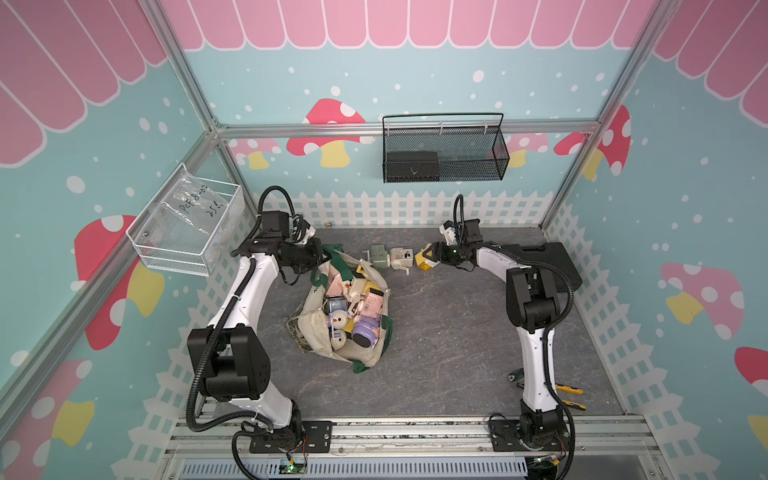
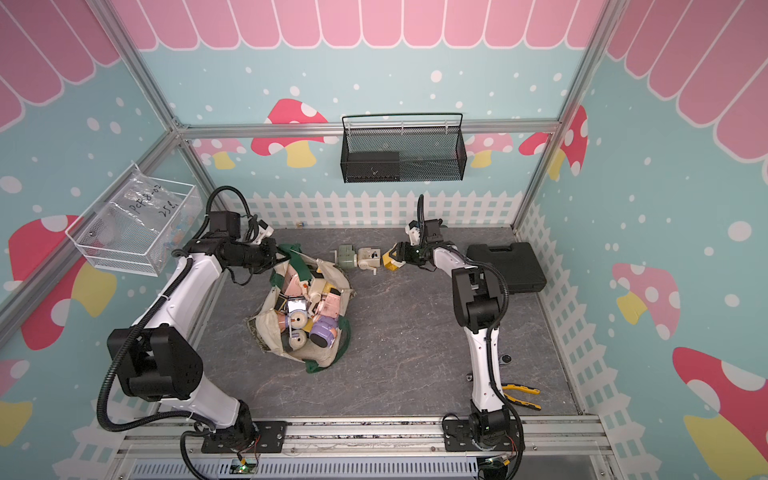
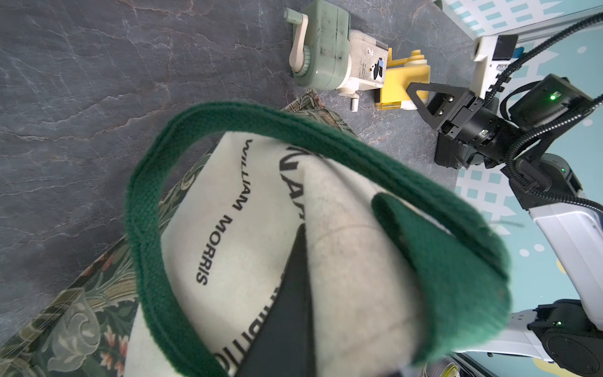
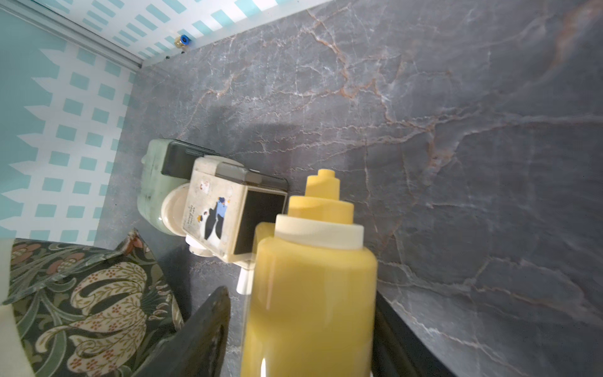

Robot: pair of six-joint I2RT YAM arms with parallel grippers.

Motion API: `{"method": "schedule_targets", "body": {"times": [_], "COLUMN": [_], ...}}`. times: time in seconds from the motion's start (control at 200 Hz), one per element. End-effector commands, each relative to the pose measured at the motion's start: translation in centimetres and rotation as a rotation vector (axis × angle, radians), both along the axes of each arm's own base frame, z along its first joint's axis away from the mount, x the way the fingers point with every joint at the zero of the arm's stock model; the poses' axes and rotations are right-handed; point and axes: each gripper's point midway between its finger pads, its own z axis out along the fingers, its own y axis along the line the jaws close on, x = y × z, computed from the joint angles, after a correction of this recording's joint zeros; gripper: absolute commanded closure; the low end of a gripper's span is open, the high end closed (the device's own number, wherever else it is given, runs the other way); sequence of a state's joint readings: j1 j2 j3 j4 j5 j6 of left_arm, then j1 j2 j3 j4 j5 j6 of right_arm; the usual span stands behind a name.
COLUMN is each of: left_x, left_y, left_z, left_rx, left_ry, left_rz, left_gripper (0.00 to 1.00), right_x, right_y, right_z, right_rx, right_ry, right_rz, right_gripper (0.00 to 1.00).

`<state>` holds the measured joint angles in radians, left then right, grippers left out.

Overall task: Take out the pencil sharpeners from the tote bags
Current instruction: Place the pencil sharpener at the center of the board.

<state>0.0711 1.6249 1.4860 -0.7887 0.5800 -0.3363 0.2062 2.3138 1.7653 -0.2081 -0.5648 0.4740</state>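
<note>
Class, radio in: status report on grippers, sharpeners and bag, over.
Left gripper shut on tote bag. Right gripper open around yellow sharpener on table. Many sharpeners in bag. Nothing blocking.

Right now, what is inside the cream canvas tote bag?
The cream canvas tote bag holds pastel plastic pencil sharpeners: pink, purple, cream and blue ones show. Whatever lies beneath this top layer is covered.

"WILLIAM MORRIS" on tote bag (image 3: 248,244) (black print)
</note>
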Motion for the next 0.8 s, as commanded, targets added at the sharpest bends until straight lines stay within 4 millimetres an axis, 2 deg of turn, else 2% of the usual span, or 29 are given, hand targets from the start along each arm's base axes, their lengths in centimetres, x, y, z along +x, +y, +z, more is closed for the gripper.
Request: {"method": "schedule_targets", "body": {"times": [0.0,0.26,0.455,0.791], "left_x": [0.8,0.8,0.8,0.8], "left_y": [0.1,0.1,0.1,0.1], "left_z": [3.0,2.9,3.0,3.0], "left_rx": [-0.013,-0.014,-0.014,-0.013], "left_ry": [-0.117,-0.114,-0.116,-0.118], "left_rz": [-0.006,-0.007,-0.007,-0.006], "left_gripper": [1.0,1.0,1.0,1.0], "right_x": [-0.3,-0.7,-0.8,-1.3], "right_y": [-1.1,-1.3,-3.0,-2.1], "right_z": [1.2,0.9,0.7,1.5], "right_rx": [-0.031,-0.06,-0.17,-0.14], "right_ry": [-0.027,-0.01,-0.016,-0.025], "right_rz": [-0.002,0.001,-0.032,0.005], "right_gripper": [0.33,0.33,0.28,0.27]}}
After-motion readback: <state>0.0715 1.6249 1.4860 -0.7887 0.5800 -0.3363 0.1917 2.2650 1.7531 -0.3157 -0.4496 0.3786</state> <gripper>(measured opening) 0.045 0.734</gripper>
